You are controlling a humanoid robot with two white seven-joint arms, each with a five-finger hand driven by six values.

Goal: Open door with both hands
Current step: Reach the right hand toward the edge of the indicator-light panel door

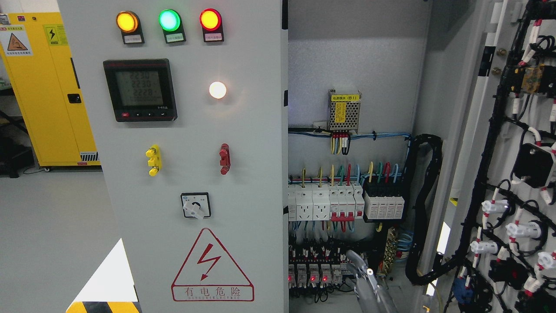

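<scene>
Three round indicator lamps along the top of the closed grey metal cabinet door [243, 182]: one amber [127, 21], one green [169, 20], one red [210, 19]. One white glowing round light [217, 90]. One black square digital meter [140, 90]. Two small protruding handles, one yellow [153, 160], one red [224, 158]. One black-and-white rotary selector switch [195, 205]. One red triangular electric-hazard sign [212, 266]. One perforated metal power supply box with yellow label [344, 111]. One yellow storage cabinet [47, 95]. One blurred translucent robot hand [368, 282].

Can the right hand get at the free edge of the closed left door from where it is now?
Probably yes. The right hand is low in the open bay, a little right of the left door, with nothing between them in front of the relays. The hand is blurred, so its grip is unclear.
</scene>
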